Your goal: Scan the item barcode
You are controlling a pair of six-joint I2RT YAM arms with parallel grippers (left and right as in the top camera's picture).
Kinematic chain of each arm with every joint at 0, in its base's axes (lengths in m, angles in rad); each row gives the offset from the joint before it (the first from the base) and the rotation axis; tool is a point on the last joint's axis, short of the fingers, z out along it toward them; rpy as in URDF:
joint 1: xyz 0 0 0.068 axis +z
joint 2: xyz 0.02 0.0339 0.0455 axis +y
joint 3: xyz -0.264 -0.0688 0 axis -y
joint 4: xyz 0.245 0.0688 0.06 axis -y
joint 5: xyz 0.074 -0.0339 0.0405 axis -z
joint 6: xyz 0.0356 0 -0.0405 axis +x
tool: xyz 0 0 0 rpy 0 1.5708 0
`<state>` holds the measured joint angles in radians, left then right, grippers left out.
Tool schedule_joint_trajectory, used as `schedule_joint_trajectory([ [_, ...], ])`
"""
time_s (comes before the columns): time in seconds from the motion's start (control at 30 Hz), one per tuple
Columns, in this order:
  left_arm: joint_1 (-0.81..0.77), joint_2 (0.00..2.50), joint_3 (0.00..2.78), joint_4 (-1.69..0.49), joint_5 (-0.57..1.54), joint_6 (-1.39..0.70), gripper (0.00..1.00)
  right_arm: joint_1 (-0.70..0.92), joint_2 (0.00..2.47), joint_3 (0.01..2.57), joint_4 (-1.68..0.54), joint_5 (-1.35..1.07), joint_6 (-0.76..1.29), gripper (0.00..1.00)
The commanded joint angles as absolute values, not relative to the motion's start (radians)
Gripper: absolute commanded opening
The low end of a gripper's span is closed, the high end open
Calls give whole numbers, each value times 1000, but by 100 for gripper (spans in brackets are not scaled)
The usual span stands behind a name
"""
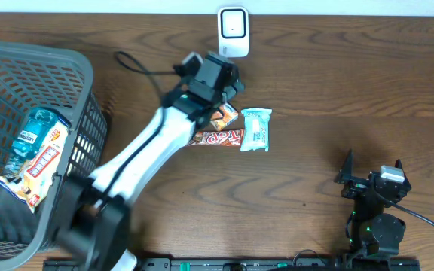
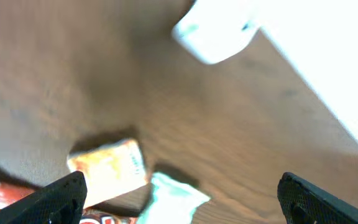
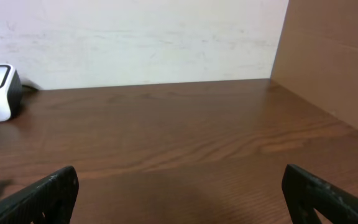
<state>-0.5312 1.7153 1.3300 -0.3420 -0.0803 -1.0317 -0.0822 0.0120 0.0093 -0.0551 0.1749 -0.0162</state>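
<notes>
Dark wood table (image 1: 353, 90) meets a white wall (image 3: 135, 37) behind the scanner (image 1: 233, 30).

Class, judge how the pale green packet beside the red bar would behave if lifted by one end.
The pale green packet looks like a thin, flat wrapper, so it would probably flex and feel light. Lying flat, it seems unlikely to roll.

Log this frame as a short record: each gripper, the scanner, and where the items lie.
left gripper: open, empty, between scanner and packets
right gripper: open, empty, parked at the near right
scanner: white, at the far edge of the table
loose items: orange packet, red bar, pale green packet, clustered mid-table
basket: at left, holding packages
</notes>
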Motion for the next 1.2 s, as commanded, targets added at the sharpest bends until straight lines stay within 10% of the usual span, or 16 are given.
schedule_joint_trajectory([
  [0.0, -514, 1572, 1332, -346, -168, -805, 98, -84, 8, 6, -56, 174, -32, 99],
  [0.57, 157, 1074, 1382, -789, -332, -896, 98, -84, 8, 6, -56, 174, -32, 99],
  [1.17, 537, 1461, 1345, -1144, -220, -1503, 98, -84, 8, 6, -56, 174, -31, 99],
])
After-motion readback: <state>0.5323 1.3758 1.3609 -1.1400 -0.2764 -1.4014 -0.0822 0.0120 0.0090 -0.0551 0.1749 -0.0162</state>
